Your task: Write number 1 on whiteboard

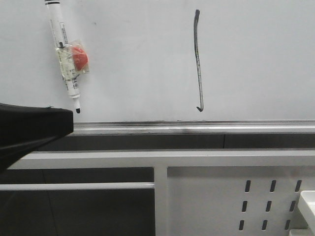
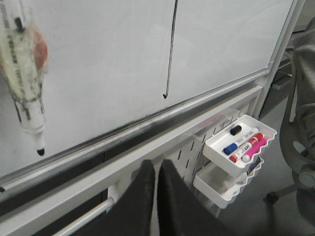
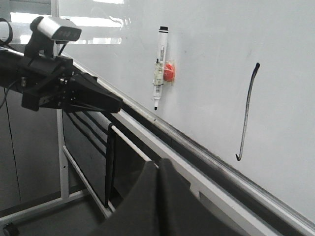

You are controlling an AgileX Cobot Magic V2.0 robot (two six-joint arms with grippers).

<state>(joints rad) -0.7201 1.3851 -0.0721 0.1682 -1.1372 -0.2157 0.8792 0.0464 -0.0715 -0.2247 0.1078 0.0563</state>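
The whiteboard (image 1: 138, 64) fills the upper front view, with its silver rail (image 1: 197, 128) along the lower edge. The number 1 (image 1: 198, 59) is a thin dark stroke with a small hook at its lower end, right of the middle; it also shows in the left wrist view (image 2: 171, 54) and the right wrist view (image 3: 247, 113). A white marker (image 1: 66, 54), tip down, hangs on the board at the upper left by a red magnet (image 1: 79, 57). My left gripper (image 2: 156, 163) is shut and empty, below the rail. My right gripper (image 3: 160, 162) is shut and empty, also below the rail.
My left arm (image 1: 29, 129) reaches in dark at the lower left, just under the marker's tip. A white metal frame with oval slots (image 1: 221, 196) stands below the board. Two white trays (image 2: 241, 142) with several markers hang on it at the right.
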